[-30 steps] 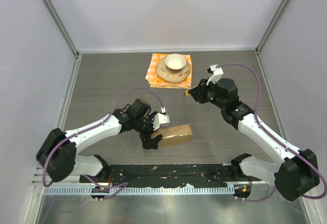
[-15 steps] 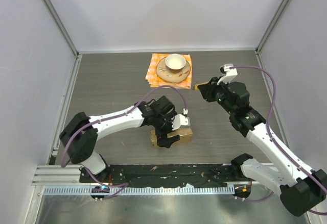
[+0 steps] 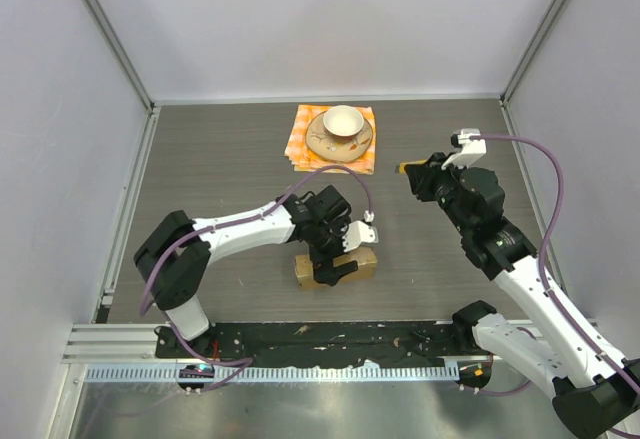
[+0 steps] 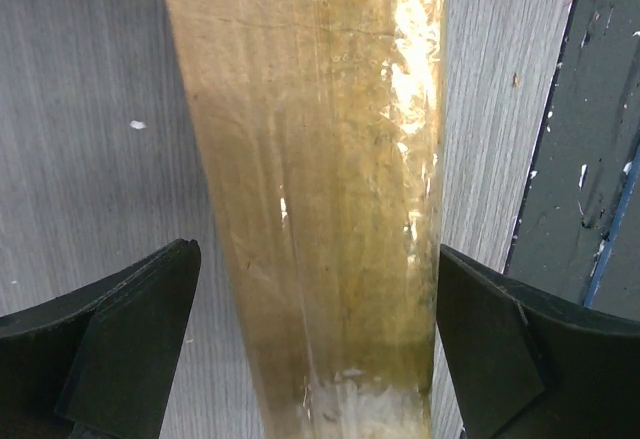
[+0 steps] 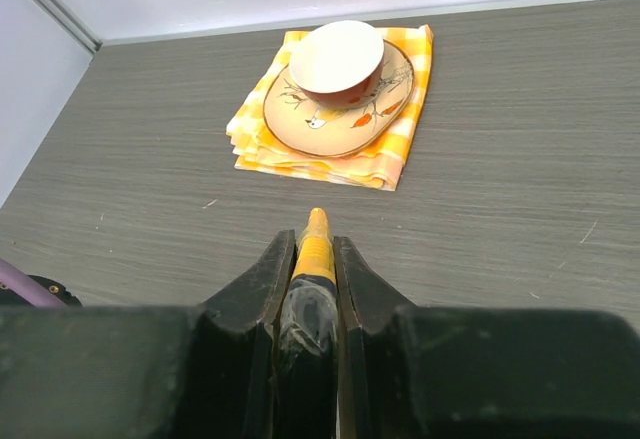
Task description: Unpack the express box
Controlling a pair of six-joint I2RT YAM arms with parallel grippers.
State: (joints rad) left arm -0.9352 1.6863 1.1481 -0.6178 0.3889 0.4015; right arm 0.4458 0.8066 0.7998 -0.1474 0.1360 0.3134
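Box work looks like it is only starting. The express box (image 3: pixel 366 261) lies flat on the surface (image 3: pixel 200 159) at about 6 o'clock, near the arm bases. Its top looks shut and shiny, maybe with tape.

The left claw (image 3: pixel 337 267) hangs right over the box. It is open as wide as it goes, with one finger by each long side, and it holds nothing. I cannot tell if the fingers touch the cardboard.

The right claw (image 5: pixel 312 249) is at about 3 o'clock, well apart from the box. It is squeezed nearly shut on a thin tool with a yellow tip (image 5: pixel 316 231), which may be a cutter.

At 12 o'clock a cup (image 3: pixel 342 119) sits on a saucer (image 3: pixel 322 145) on an orange checkered cloth (image 3: pixel 303 117).

I think the step now is getting hold of the box so it cannot slide. Next, the left claw should close on the two sides and hold firm. Then the right claw needs to bring its tool to the box top, slowly, without bumping the left arm
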